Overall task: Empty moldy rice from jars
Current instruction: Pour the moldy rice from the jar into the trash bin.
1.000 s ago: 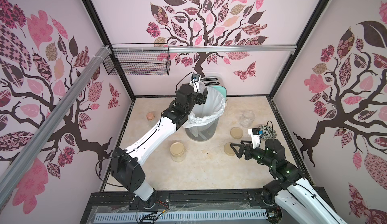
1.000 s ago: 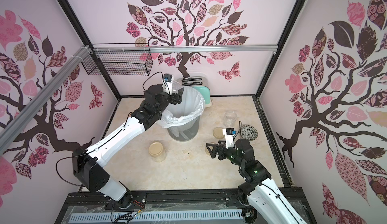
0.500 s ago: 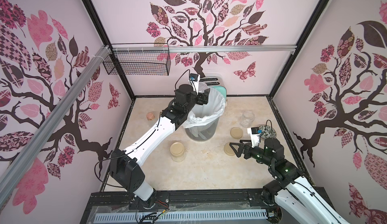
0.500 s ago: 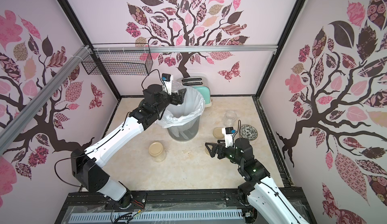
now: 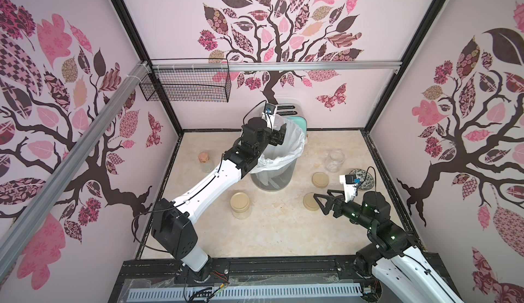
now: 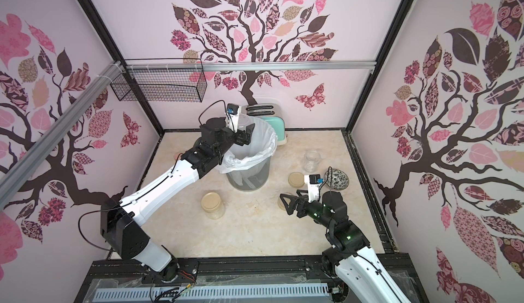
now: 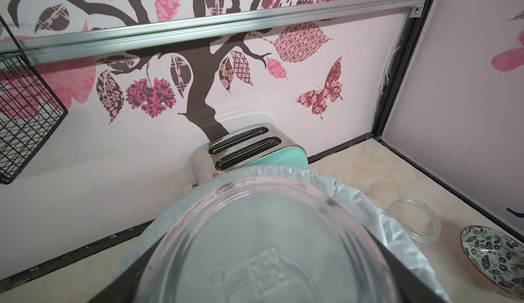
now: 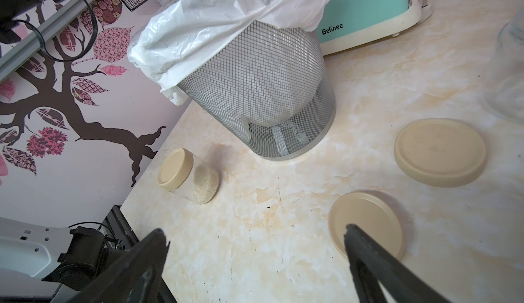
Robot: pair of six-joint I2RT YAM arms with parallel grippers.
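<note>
In the left wrist view, the held jar point(image 7: 269, 245) is seen base-first. It is clamped between the dark fingers of the left gripper point(image 6: 245, 134) and tipped over the white-lined bin point(image 7: 354, 199), which stands toward the back edge of the counter point(image 5: 272, 239). No grains are made out through its glass, so it is judged emptied or nearly so.

A second jar point(image 5: 334, 160) stands open and clear near the counter's right edge, just beside the patterned bowl point(image 5: 361, 178), and is taken as already done. Two loose lids point(image 5: 320, 179) point(image 5: 311, 201) lie flat between the bin and that edge.

The third jar point(image 8: 188, 175) is left capped in front of the bin, toward the counter's left edge. The moldy rice point(image 8: 205, 186) is seen in it as a pale layer at the bottom.

The right gripper point(image 8: 255, 230) is spread wide and holds nothing, with one finger over the nearer lid; it is well clear of the lid.

By this reckoning two of the three jars are dealt with. The held jar remains to be set down, and the capped one remains to be unscrewed and poured into the bin.
</note>
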